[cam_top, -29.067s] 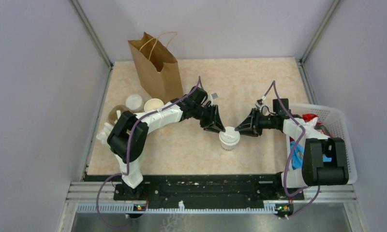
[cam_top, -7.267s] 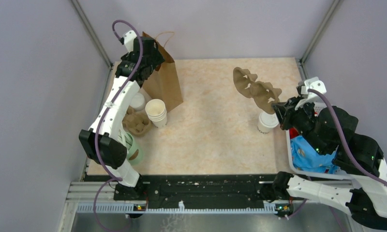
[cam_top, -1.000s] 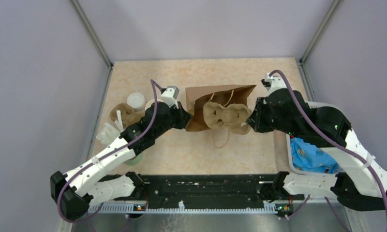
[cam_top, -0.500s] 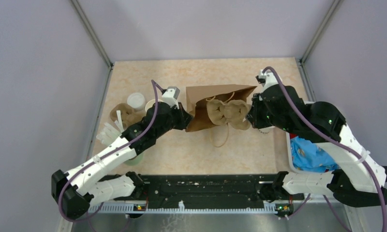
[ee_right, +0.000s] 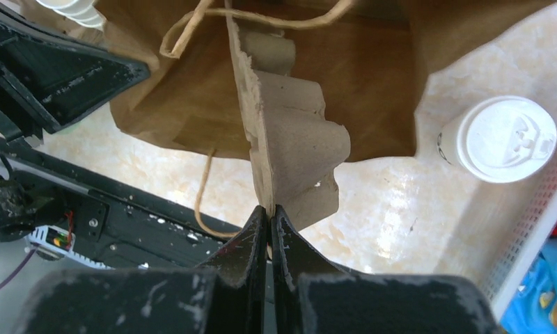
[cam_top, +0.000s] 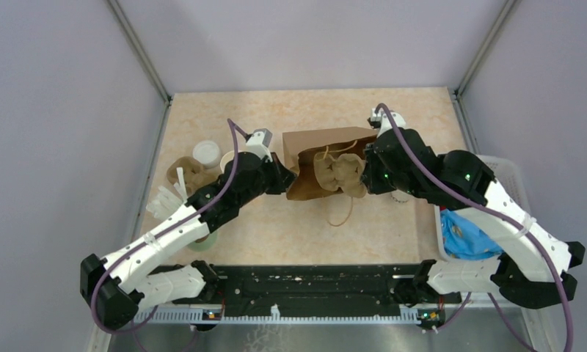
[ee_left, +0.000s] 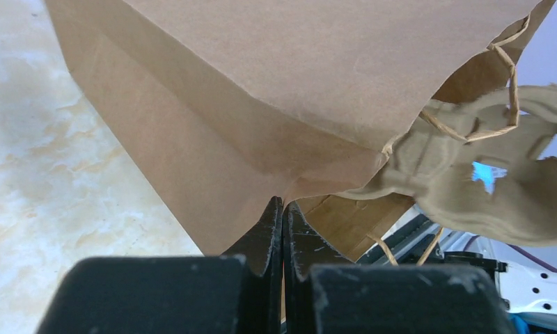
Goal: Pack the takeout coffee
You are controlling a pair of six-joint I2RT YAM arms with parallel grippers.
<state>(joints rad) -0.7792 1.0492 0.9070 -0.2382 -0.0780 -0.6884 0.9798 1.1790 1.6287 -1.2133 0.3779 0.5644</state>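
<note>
The brown paper bag (cam_top: 312, 150) lies tilted at mid-table, its mouth open toward the near side. My left gripper (cam_top: 286, 179) is shut on the bag's mouth edge, as the left wrist view (ee_left: 283, 203) shows against the bag (ee_left: 262, 83). My right gripper (cam_top: 368, 180) is shut on a pulp cup carrier (cam_top: 337, 171) that sits partly inside the mouth. In the right wrist view the gripper (ee_right: 269, 209) pinches the carrier (ee_right: 289, 132) on edge. The takeout coffee (ee_right: 500, 138), a lidded white cup, stands upright on the table beside the bag (ee_right: 380, 76). My right arm hides it from above.
A white basket (cam_top: 512, 173) with a blue packet (cam_top: 463, 238) stands at the right edge, close to the coffee. At the left are a loose white lid (cam_top: 205, 152), another pulp carrier (cam_top: 180, 173) and stacked lidless cups (ee_right: 74, 10). The bag's handle loop (cam_top: 342, 211) trails toward the near edge.
My right gripper has moved left with the carrier, pushing it further into the bag's mouth. My left gripper has stayed shut on the bag's edge.
</note>
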